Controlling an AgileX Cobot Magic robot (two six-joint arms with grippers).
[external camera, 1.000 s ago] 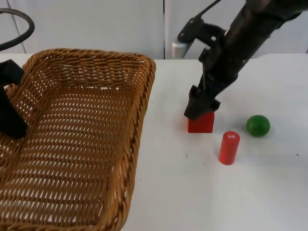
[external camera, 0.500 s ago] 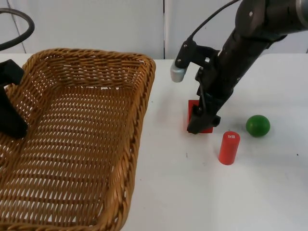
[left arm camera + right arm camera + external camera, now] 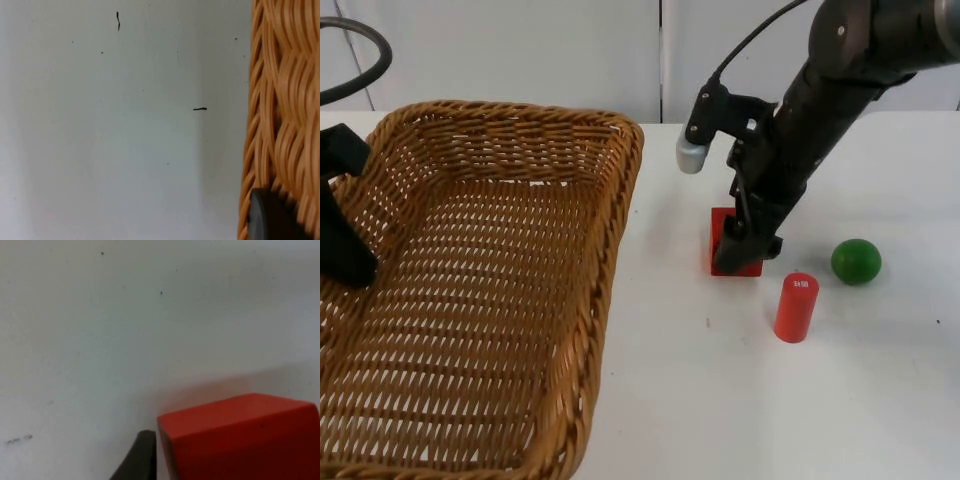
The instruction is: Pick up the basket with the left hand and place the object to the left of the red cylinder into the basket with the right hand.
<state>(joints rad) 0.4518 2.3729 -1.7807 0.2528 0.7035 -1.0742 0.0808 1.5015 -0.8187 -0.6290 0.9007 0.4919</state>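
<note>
Right gripper (image 3: pixel 740 252) down over small red cube (image 3: pixel 723 228), just left of upright red cylinder (image 3: pixel 796 307); finger closure unclear. Left gripper (image 3: pixel 342 235) pinches woven wicker basket (image 3: pixel 535 240) rim. Risk: off-centre closing tips cube into cylinder.

The basket (image 3: pixel 480 290) is rough woven wicker. The red block (image 3: pixel 240 437) looks smooth and matt. The green ball (image 3: pixel 856 261) shines a little. The white surface (image 3: pixel 770 400) is smooth.
</note>
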